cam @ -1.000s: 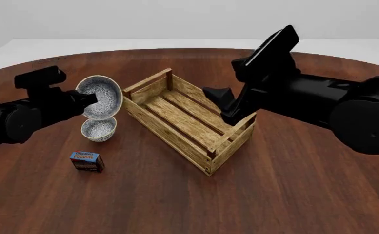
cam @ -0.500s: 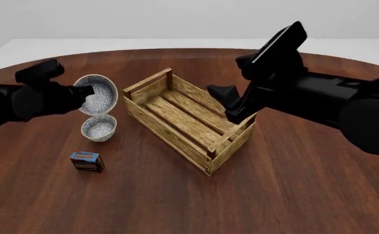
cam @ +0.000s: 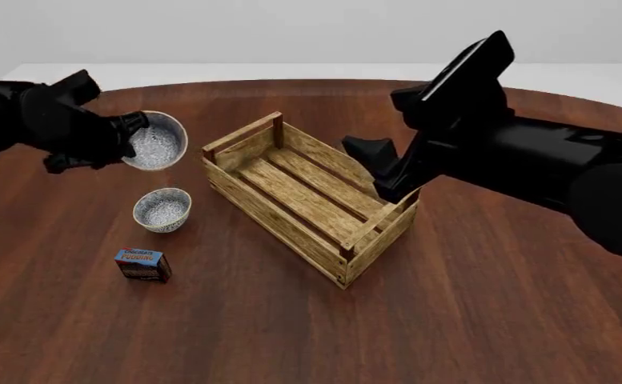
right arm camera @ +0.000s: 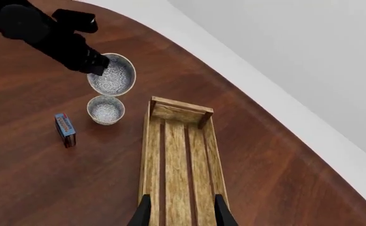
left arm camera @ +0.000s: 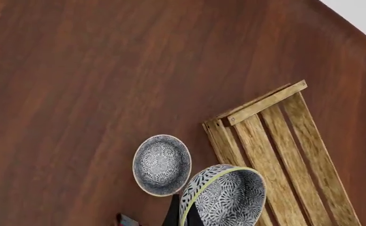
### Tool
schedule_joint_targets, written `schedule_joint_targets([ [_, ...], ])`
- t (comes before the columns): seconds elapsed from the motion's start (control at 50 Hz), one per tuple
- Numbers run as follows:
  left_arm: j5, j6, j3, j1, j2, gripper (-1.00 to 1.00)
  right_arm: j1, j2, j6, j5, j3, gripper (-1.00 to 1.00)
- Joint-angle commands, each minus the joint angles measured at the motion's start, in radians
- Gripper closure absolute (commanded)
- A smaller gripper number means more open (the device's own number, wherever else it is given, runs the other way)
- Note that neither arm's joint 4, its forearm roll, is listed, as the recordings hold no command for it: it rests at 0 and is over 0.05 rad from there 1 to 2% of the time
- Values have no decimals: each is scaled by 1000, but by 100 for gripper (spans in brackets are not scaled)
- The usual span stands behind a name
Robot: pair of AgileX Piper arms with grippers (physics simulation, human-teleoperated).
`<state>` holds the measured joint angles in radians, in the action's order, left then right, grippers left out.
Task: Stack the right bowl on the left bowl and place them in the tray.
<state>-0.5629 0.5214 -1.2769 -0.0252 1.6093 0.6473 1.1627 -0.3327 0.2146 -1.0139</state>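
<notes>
My left gripper (cam: pixel 127 138) is shut on the rim of one speckled bowl (cam: pixel 154 142) and holds it in the air, left of the tray and above and beyond the other bowl. The held bowl also shows in the left wrist view (left arm camera: pixel 227 197), pinched at its rim by my left gripper (left arm camera: pixel 183 217). The other speckled bowl (cam: pixel 162 210) stands upright on the table, apart from it (left arm camera: pixel 161 164). The two look alike. The wooden slatted tray (cam: pixel 289 188) holds nothing. My right gripper (right arm camera: pixel 181 214) is open and empty above the tray's right end (right arm camera: pixel 179 155).
A small blue-topped brown box (cam: pixel 143 265) lies in front of the standing bowl. The round brown table's far edge (cam: pixel 289 80) borders a white floor. My right arm (cam: pixel 524 160) hangs over the table's right side.
My left gripper has lifted its bowl up and away to the left, and the bowl is still steeply tilted. The right arm has risen slightly.
</notes>
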Motion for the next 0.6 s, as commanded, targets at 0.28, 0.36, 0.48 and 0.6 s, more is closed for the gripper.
schedule_joint_targets([
  [0.28, -151, 137, -157, -33, 114, 100, 3, -16, 2, 3, 3, -100],
  [0.36, -138, 163, -139, -52, 126, 100, 3, -16, 3, 3, 3, -100],
  [0.48, -97, 192, -105, -57, 116, 100, 1, -23, 3, 4, 5, -100],
  [0.6, -87, 171, -97, -36, 117, 100, 2, -24, 2, 5, 5, -100],
])
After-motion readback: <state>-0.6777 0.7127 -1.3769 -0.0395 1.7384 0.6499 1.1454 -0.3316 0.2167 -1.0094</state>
